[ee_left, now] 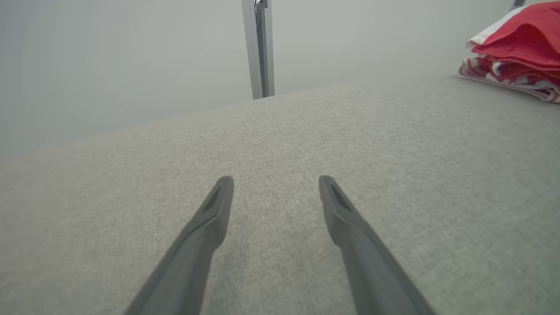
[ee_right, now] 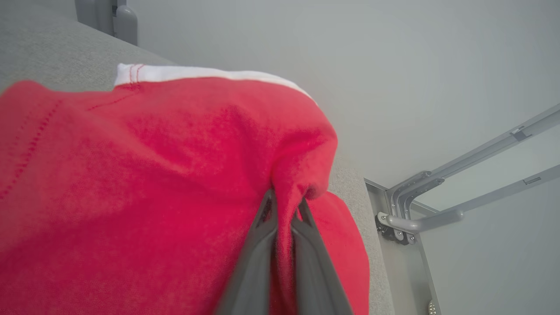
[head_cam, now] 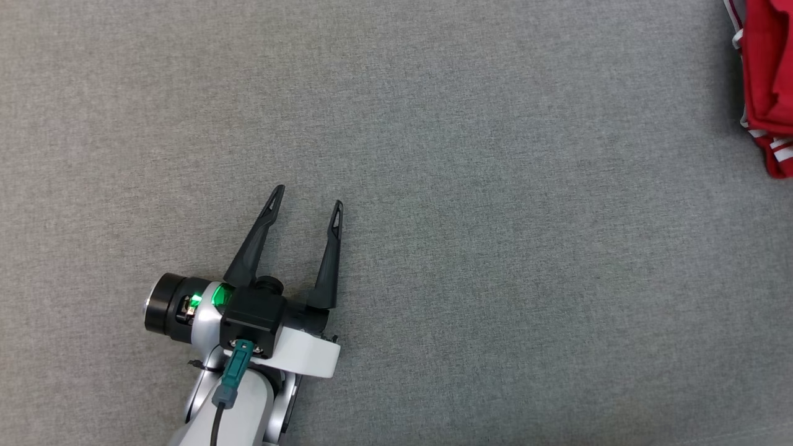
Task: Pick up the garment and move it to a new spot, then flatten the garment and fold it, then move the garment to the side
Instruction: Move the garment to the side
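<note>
Table (head_cam: 433, 155) of grey fabric bears garment (head_cam: 768, 80); pale wall (ee_left: 109, 57).

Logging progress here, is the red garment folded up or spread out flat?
Folded up: the red garment lies in stacked layers on the grey surface, the right gripper shut on it.

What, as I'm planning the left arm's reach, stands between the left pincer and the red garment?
Nothing visible does: just grey surface lies between the left pincer and the red garment at the far right, where the right pincer is shut on it.
</note>
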